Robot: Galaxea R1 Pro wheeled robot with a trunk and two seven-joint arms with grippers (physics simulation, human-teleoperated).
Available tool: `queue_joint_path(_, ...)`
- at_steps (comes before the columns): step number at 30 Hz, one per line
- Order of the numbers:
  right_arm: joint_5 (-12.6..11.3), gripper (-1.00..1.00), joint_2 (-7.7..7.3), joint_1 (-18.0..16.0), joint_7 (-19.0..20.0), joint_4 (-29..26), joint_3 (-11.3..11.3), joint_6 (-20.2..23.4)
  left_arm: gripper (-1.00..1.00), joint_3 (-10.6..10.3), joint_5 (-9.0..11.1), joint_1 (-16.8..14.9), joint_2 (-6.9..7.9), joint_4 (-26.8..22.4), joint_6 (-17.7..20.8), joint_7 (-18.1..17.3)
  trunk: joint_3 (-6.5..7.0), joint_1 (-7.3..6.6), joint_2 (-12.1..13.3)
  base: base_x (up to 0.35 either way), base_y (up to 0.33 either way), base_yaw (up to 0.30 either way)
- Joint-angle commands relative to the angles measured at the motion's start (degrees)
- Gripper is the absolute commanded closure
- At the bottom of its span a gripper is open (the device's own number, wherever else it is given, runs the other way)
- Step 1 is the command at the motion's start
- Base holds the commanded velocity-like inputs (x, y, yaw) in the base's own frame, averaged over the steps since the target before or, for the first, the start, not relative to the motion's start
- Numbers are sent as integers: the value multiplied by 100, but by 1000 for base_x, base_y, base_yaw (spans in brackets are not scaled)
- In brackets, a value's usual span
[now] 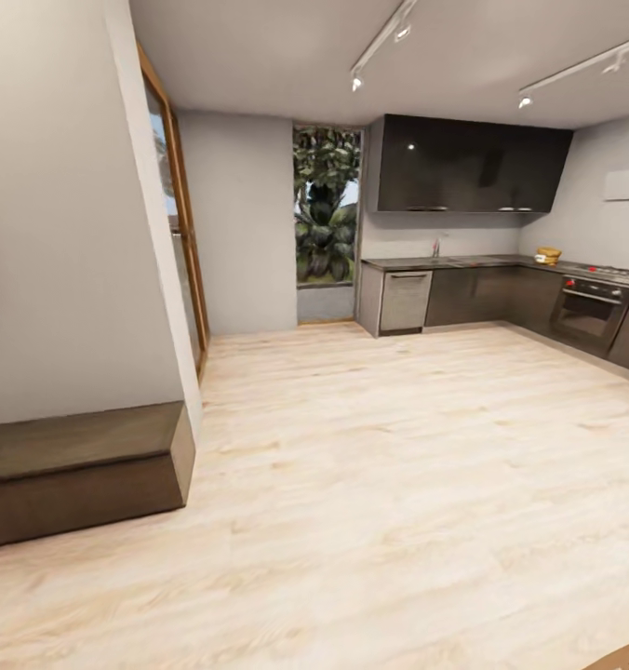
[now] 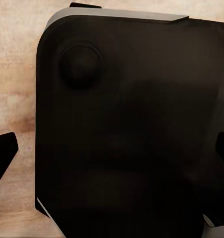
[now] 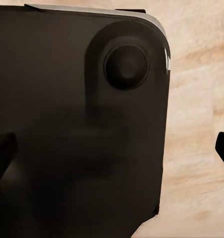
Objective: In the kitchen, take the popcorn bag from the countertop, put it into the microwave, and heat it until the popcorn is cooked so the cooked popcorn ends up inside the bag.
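A: What took up most of the head view?

B: A pale wood floor [image 1: 380, 484] ran across the room. A white wall [image 1: 63, 233] stood at the left with a dark wooden bench [image 1: 82, 470] along its foot. Far off at the right lay the kitchen [image 1: 501, 279], with black upper cabinets [image 1: 468, 166] over the grey desk [image 1: 463, 262].

A: And along that desk?

B: A steel dishwasher [image 1: 405, 301] sat under its left end, and the built-in oven [image 1: 589, 312] under its right stretch, with the hob [image 1: 617, 273] above it. A tall window [image 1: 327, 207] full of green leaves stood left of the cabinets.

A: Was the popcorn bag anywhere?

B: A small tan object [image 1: 548, 255] rested on the desk near the corner, just left of the hob. It was too small to say for certain that it was the bag.

A: How were the grippers?

B: The left gripper [image 2: 112, 148] showed one dark fingertip at each edge of its wrist view, set well apart, holding nothing, over the robot's black base [image 2: 126, 129]. The right gripper [image 3: 112, 148] was the same: fingertips wide apart, nothing between them, above the base and floor.
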Motion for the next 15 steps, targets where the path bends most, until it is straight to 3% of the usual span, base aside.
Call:
queue_joint_path(1,1,-100,1,-1,-1,1,1,-20,-100,34,37,-1,-1,-2,-4,1,-4,3,-2,334,0,-242)
queue_joint_path(15,1,-100,0,-1,2,1,1,-17,-100,37,37,-1,-1,-2,-8,4,-4,3,-2,334,0,-242)
